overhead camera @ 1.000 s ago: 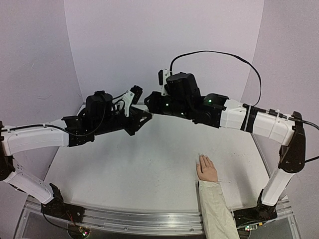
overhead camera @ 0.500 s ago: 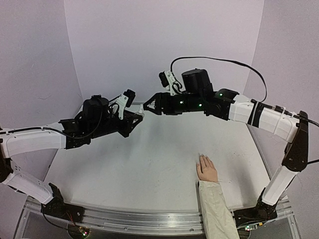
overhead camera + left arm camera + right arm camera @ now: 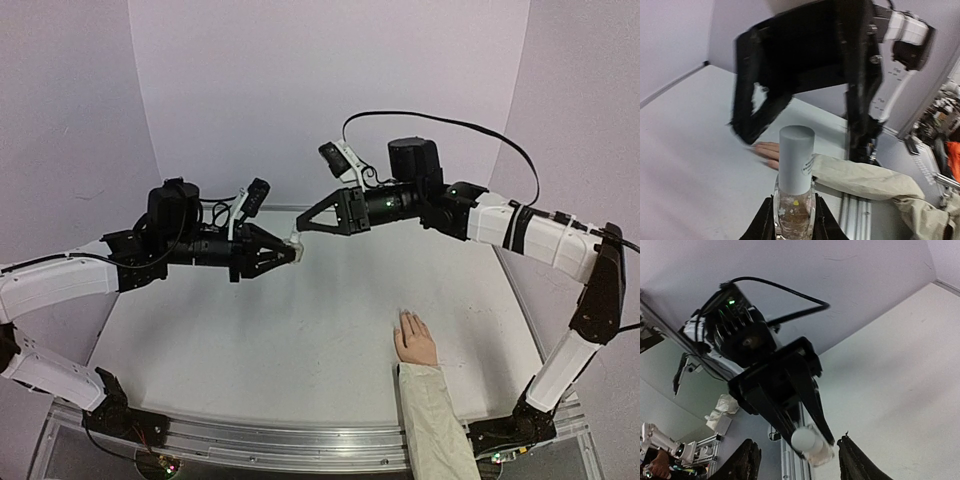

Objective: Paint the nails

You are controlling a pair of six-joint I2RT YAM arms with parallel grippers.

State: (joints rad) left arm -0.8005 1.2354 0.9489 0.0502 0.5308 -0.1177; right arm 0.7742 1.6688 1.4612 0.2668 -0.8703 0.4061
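The pale hand (image 3: pixel 416 342) in the cream sleeve (image 3: pixel 432 425) is lying flat on the tabletop (image 3: pixel 250 350), close to the near edge and toward the right corner; the nails (image 3: pixel 404 318) are sitting at the fingertips, pointing at the far edge; they are so tiny here that I can only guess they are not painted yet.

Farther back, high over the middle of the tabletop, the left gripper (image 3: pixel 288 249) is squeezing the little clear bottle (image 3: pixel 794 212) tight; its white cap (image 3: pixel 796 160) is sticking out toward the other arm. The right gripper (image 3: pixel 799 442) is spread apart and holding nothing, with one finger on each side of the cap and not touching it.

Here is what I am worrying about: if the right fingers are closing off to one side, they may be pushing the bottle crooked or knocking it loose, and it could be falling onto the tabletop and spilling; if the cap is being twisted too hard, the bottle may be spinning in the left grip instead of opening; and with nails that small, a wet brush could be missing them and painting the skin or the sleeve.
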